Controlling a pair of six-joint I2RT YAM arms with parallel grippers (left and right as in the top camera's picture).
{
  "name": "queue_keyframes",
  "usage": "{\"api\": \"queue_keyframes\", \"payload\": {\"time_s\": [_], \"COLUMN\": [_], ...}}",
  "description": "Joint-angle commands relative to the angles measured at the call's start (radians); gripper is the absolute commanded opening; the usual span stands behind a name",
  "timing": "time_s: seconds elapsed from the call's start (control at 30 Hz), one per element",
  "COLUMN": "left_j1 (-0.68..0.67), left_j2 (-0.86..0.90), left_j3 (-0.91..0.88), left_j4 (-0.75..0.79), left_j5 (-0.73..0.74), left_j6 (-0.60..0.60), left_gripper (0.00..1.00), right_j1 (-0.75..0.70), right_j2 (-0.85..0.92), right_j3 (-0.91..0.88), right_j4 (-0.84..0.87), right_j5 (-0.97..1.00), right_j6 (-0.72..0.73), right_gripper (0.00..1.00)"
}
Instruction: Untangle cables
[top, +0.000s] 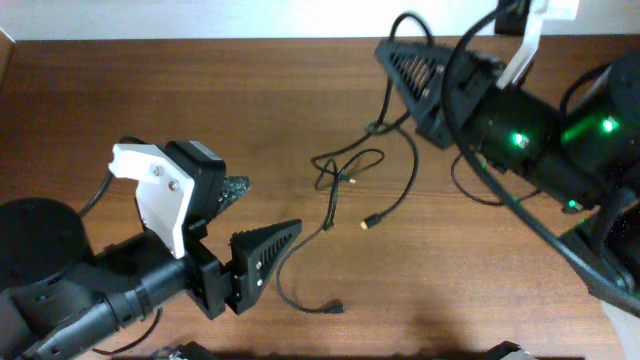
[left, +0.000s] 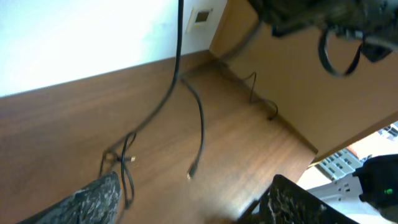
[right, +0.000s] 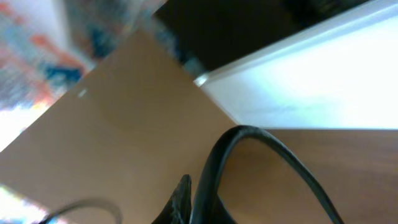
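Observation:
Thin black cables (top: 345, 170) lie in loose tangled loops at the table's middle, with a gold plug tip (top: 367, 222) and another end (top: 338, 308) nearer the front. My right gripper (top: 388, 52) is at the back right, raised, and shut on one cable strand that hangs down to a knot (top: 375, 126). In the right wrist view that strand (right: 261, 140) arcs out beside the finger (right: 181, 198). My left gripper (top: 270, 207) is open and empty, left of the loops. The left wrist view shows the loops (left: 124, 163), a plug (left: 191, 171) and my open fingers (left: 193, 208).
The wooden table (top: 200, 90) runs to a white wall at the back. Thicker black arm wires (top: 500, 195) trail by the right arm's base. In the left wrist view a wooden side panel (left: 323, 93) stands at the table's far side.

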Motion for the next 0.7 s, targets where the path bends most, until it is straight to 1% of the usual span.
{"api": "queue_keyframes", "payload": {"time_s": [0.0,0.03,0.07,0.13,0.23,0.3,0.33,0.4,0.47,0.53,0.6,0.67], "left_j1": [-0.002,-0.002,-0.002,-0.002,-0.002,-0.002,-0.002,-0.002,-0.002,-0.002,-0.002,-0.002], "left_j2": [0.014,0.014,0.015,0.015,0.015,0.016,0.019,0.029,0.047,0.062,0.074,0.082], "left_j3": [0.009,0.009,0.009,0.009,0.009,0.009,0.009,0.009,0.009,0.009,0.009,0.009], "left_j4": [-0.039,-0.047,-0.051,-0.053,-0.053,-0.053,-0.053,-0.051,-0.048,-0.05,-0.05,-0.051], "left_j5": [-0.013,-0.014,-0.014,-0.014,-0.013,-0.013,-0.013,-0.013,-0.013,-0.009,-0.009,-0.009], "left_j6": [0.013,0.013,0.013,0.018,0.058,0.058,0.058,0.058,0.058,0.057,0.058,0.058], "left_gripper": [0.78,0.79,0.78,0.78,0.78,0.79,0.78,0.79,0.79,0.79,0.79,0.79], "right_j1": [-0.061,-0.078,-0.1,-0.131,-0.15,-0.145,-0.145,-0.14,-0.113,-0.068,-0.035,-0.008], "right_j2": [0.023,0.029,0.04,0.059,0.102,0.132,0.156,0.199,0.259,0.307,0.323,0.322], "right_j3": [0.012,0.012,0.012,0.012,0.012,0.012,0.012,0.012,0.012,0.012,0.012,0.012], "right_j4": [-0.019,-0.045,-0.105,-0.228,-0.445,-0.537,-0.584,-0.61,-0.569,-0.488,-0.436,-0.381], "right_j5": [0.264,0.321,0.401,0.478,0.49,0.461,0.408,0.256,-0.007,-0.219,-0.287,-0.3], "right_j6": [0.004,0.003,0.0,0.001,0.001,0.002,0.002,0.0,-0.013,-0.046,-0.046,-0.051], "right_gripper": [0.04,0.04,0.04,0.04,0.04,0.04,0.04,0.04,0.04,0.04,0.04,0.04]}}
